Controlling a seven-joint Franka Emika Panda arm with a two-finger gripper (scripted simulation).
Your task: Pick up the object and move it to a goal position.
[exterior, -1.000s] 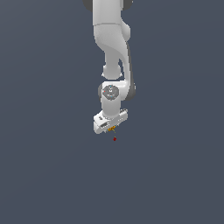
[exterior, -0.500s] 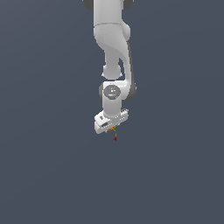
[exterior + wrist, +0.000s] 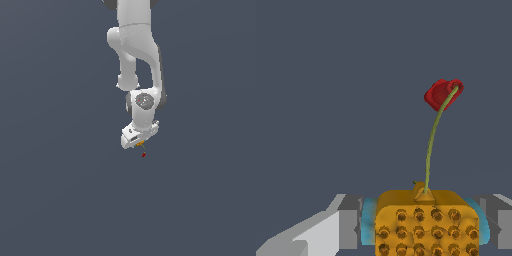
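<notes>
Fingers [image 3: 351, 227] clamp the knobbly orange block [image 3: 426, 222]

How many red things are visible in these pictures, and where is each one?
1. A small red dot lies just below the hand in the exterior view; in the wrist view it appears beyond the orange knobbly block, at the end of a thin green stem. None seems hidden.

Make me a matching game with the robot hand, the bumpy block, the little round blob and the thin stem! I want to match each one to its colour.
Things:
1. gripper
2. knobbly block
3. round blob
4. thin stem

Colours:
A. red
B. green
C. white
D. orange-yellow

Pairs: 1-C, 2-D, 3-A, 4-B
</notes>
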